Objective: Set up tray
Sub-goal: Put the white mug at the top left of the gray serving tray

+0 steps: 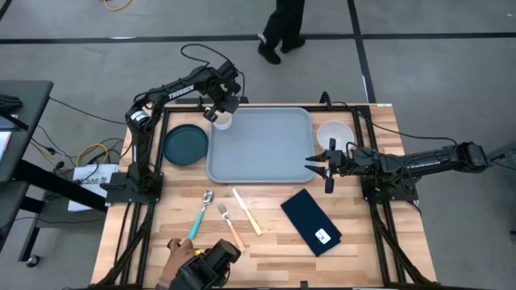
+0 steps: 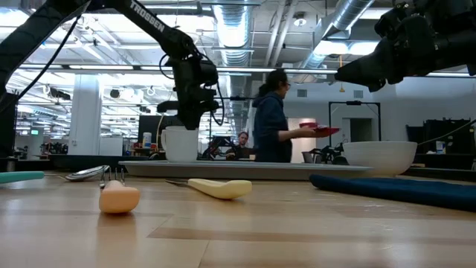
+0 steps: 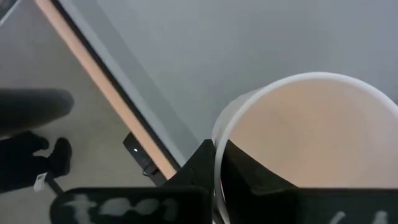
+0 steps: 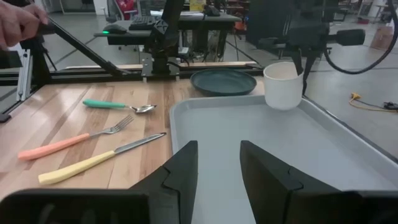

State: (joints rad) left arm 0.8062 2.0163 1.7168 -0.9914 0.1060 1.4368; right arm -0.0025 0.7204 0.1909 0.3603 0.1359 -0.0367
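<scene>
Gripping a white plastic cup's (image 1: 222,121) rim, the left end effector (image 1: 218,113) hangs over the light grey-blue rectangular plastic tray's (image 1: 266,149) corner; the right end effector (image 1: 324,165) hovers released beside a white bowl (image 1: 334,133), with the low view showing a person (image 2: 271,119) behind.

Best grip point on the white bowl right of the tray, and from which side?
Take the white bowl by its rim, coming straight down with one finger inside and one outside the wall. It sits upright and open-topped on the table beside the tray, and looks too wide to span. The right gripper, open, is nearest.
</scene>
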